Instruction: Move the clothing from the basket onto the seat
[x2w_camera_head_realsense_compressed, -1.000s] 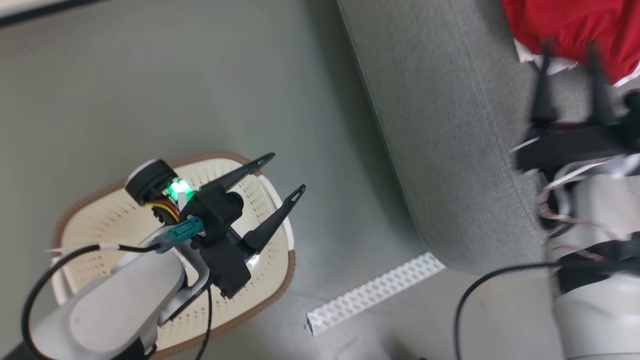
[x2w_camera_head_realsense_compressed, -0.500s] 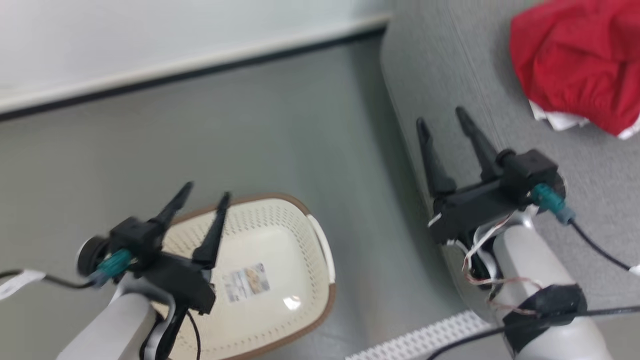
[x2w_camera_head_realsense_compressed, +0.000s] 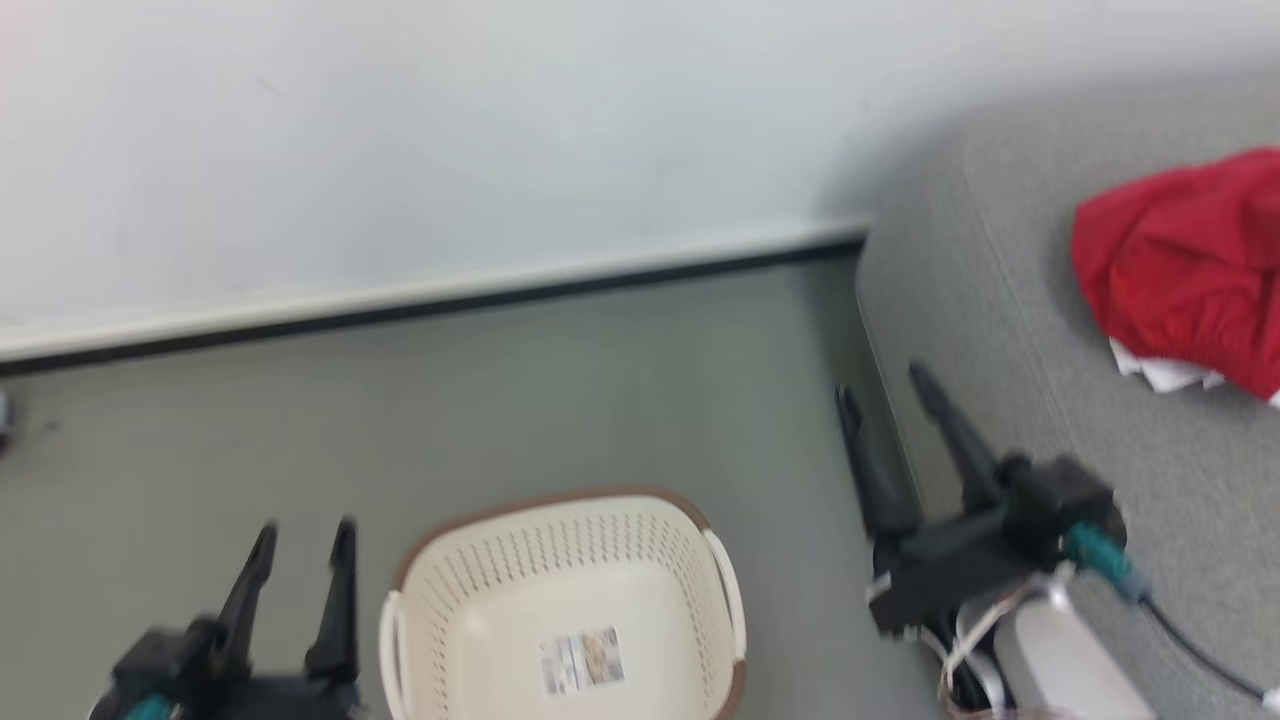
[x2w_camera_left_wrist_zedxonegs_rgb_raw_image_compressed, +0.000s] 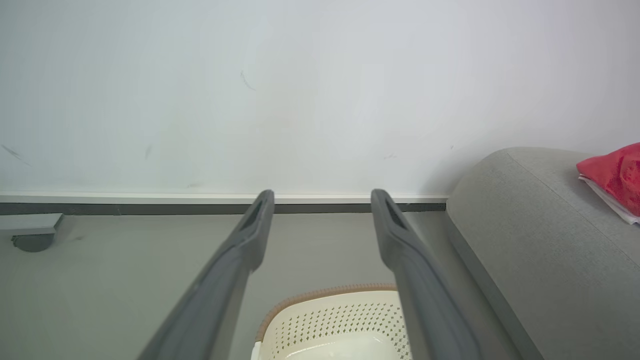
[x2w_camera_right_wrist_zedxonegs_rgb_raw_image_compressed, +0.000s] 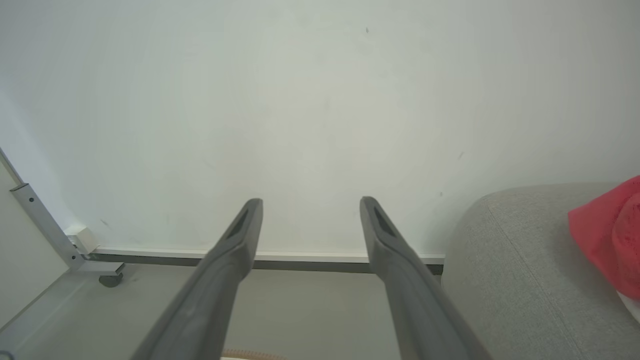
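Basket (x2w_camera_head_realsense_compressed: 560, 555), one, cream with brown rim, stands on the grey floor (x2w_camera_head_realsense_compressed: 500, 400) at lower centre of the head view, one label (x2w_camera_head_realsense_compressed: 582, 660) on its inner bottom. Clothing (x2w_camera_head_realsense_compressed: 1180, 260), one heap of red over white, lies on the one grey seat (x2w_camera_head_realsense_compressed: 1000, 320) at upper right, well apart from the basket. Grippers, two: left gripper (x2w_camera_head_realsense_compressed: 306, 528) at lower left beside the basket, right gripper (x2w_camera_head_realsense_compressed: 883, 384) at lower right by the seat's edge, each with two fingers spread, grasping nothing.
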